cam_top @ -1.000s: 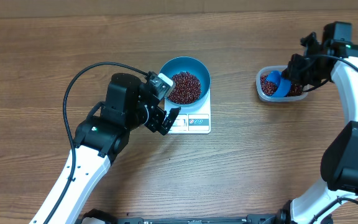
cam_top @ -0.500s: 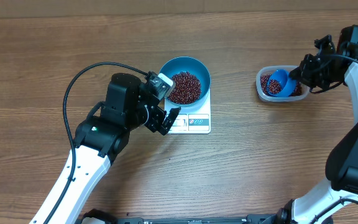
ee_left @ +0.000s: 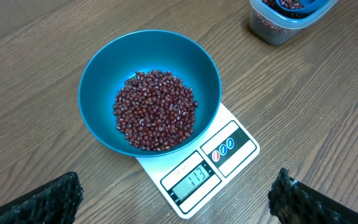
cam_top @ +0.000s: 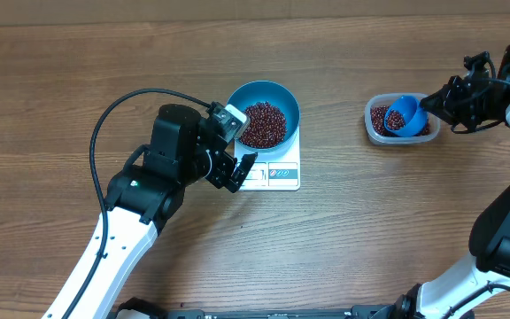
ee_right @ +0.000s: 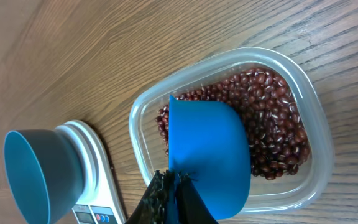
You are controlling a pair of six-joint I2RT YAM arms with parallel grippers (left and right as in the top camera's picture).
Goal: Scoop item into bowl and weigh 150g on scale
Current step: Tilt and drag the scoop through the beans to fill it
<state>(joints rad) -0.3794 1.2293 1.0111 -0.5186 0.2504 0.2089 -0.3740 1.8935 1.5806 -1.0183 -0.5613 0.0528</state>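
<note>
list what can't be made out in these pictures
Load of the blue scoop: the right wrist view shows only its back.
Scoop handle: right wrist view, hidden in the right gripper and cut by the bottom edge.
Display of the scale: overhead, too small to read.
Scale top: mostly covered by the bowl.

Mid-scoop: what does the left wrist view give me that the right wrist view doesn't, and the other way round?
Left wrist only: the display of the scale, reading 113, and the beans heaped inside the bowl. Right wrist only: the right gripper shut on the blue scoop, which sits over the beans in the clear tub. Both: the bowl standing on the scale, and the clear tub.
</note>
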